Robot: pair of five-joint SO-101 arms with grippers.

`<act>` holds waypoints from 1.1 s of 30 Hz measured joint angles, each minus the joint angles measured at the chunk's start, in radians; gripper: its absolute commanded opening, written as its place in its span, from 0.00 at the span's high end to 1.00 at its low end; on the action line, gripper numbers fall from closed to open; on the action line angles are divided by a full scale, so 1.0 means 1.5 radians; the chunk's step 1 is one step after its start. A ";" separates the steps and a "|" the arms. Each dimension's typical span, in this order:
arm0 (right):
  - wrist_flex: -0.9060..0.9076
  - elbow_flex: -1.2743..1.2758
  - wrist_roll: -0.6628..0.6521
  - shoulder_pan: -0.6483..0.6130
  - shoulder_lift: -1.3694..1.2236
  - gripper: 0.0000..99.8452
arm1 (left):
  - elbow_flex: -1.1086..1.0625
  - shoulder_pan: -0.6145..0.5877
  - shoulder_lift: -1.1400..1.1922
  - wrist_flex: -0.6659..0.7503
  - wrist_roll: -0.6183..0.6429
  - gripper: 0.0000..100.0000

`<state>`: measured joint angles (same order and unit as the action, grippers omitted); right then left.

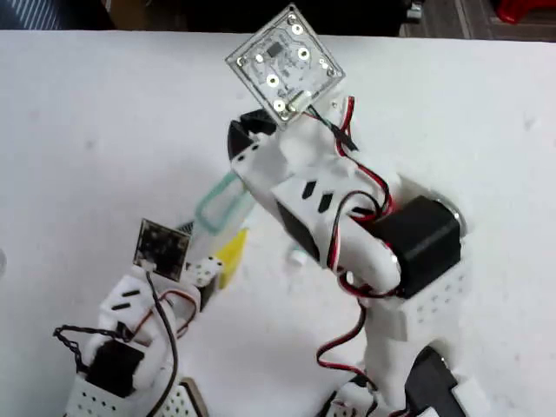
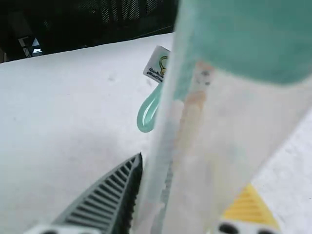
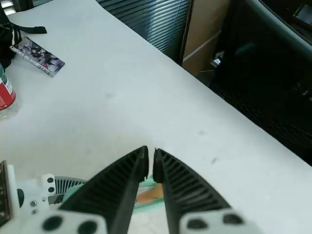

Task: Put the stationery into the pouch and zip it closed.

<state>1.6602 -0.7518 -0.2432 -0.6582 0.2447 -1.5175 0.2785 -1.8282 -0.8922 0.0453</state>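
Observation:
The pouch (image 1: 219,207) is translucent with teal trim and lies between the two arms. In the left wrist view the pouch (image 2: 219,122) stands close up, and my left gripper (image 2: 195,175) is shut on it, with the grey finger (image 2: 109,200) on one side and the yellow finger (image 2: 248,207) on the other. Its teal loop (image 2: 147,109) with a white tag rests on the table beyond. My right gripper (image 3: 151,155) has its black fingers together over the pouch's far end (image 3: 146,195), with nothing visible between the tips. From above, the right gripper (image 1: 246,137) sits just past the pouch.
The white table (image 1: 95,139) is bare to the left and far side. A small pale object (image 1: 298,256) lies by the right arm. A bottle (image 3: 5,95) and a printed card (image 3: 36,49) sit far off. The table's edge (image 3: 234,126) meets a dark chair.

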 measured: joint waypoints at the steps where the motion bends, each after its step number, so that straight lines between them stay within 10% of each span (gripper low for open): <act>1: 0.000 0.008 -0.002 0.000 -0.002 0.98 | 0.000 0.000 0.000 0.000 0.000 0.77; 33: 0.020 0.213 -0.005 0.039 -0.013 0.98 | 0.000 0.001 0.001 0.000 0.000 0.77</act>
<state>1.6909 -0.4327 -0.2509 -0.5999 0.2248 -1.5175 0.2800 -1.8267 -0.8922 0.0453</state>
